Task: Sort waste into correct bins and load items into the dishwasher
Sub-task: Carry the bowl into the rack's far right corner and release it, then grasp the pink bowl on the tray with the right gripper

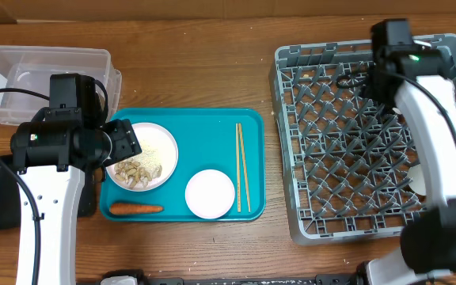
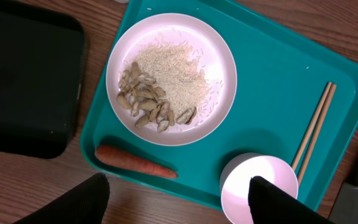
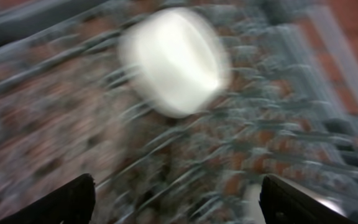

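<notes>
Plate [image 2: 166, 26], round and glossy, holds grainy rice [image 2: 176, 78], lumpy scraps [image 2: 143, 102].

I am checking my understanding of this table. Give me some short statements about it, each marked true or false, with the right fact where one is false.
1. The carrot lies on the teal tray. True.
2. The chopsticks lie on the bare table. False: they lie on the teal tray, near its right edge.
3. The rice and the tan scraps share the white plate. True.
4. The left gripper is shut on the carrot. False: it is open and holds nothing.
5. The clear tub stands on the teal tray. False: it stands on the table, beyond the tray's far left corner.
</notes>
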You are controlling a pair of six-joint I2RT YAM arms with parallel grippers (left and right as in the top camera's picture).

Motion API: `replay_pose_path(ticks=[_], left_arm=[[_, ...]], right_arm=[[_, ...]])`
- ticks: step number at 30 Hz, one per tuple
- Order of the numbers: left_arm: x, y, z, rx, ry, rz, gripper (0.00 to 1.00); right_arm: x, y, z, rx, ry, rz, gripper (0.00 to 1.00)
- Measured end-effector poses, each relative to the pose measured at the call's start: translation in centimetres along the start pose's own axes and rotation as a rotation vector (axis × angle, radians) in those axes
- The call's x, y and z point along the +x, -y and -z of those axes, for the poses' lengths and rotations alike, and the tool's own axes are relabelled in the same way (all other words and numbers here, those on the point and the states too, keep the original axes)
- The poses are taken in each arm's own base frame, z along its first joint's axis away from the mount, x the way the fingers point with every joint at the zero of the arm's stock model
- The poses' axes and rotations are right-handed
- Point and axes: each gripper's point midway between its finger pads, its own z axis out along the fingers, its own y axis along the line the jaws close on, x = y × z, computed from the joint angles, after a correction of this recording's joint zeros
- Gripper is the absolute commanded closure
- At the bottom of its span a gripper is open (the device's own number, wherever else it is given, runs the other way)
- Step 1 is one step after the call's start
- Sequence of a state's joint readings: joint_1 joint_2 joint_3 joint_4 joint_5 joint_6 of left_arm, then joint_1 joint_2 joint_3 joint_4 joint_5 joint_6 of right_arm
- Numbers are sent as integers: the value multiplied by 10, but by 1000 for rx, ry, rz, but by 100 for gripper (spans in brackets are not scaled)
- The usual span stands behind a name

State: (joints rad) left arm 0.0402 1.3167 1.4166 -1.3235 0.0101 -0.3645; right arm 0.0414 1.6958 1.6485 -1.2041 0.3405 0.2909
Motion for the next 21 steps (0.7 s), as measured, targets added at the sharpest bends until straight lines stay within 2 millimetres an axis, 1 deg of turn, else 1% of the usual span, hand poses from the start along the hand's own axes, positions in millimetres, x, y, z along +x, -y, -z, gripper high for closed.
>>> replay_pose_path(ticks=[1, 3, 6, 8, 9, 10, 11, 15, 18, 21], left_arm=[[0, 0, 0, 0, 0, 0, 26], [0, 0, 0, 0, 0, 0, 25], [0, 0, 0, 0, 0, 0, 23], [0, 0, 0, 0, 0, 0, 23], [0, 0, 0, 0, 0, 0, 23], [0, 0, 0, 0, 0, 0, 23], [0, 0, 0, 0, 0, 0, 22], [0, 0, 0, 0, 0, 0, 22], [0, 0, 0, 0, 0, 0, 22], [1, 0, 0, -1, -3, 0, 22]], right_arm=[[5, -14, 9, -89, -13, 34, 13], [23, -49, 30, -293, -65, 129, 13], [60, -100, 54, -519, -163, 277, 13], [84, -127, 67, -609, -210, 363, 14], [103, -143, 74, -657, -239, 424, 14], [109, -148, 77, -673, -250, 444, 14], [124, -161, 82, -703, -267, 493, 15], [177, -195, 90, -768, -321, 626, 17], [209, -211, 86, -778, -349, 668, 21], [238, -220, 74, -768, -379, 679, 27]])
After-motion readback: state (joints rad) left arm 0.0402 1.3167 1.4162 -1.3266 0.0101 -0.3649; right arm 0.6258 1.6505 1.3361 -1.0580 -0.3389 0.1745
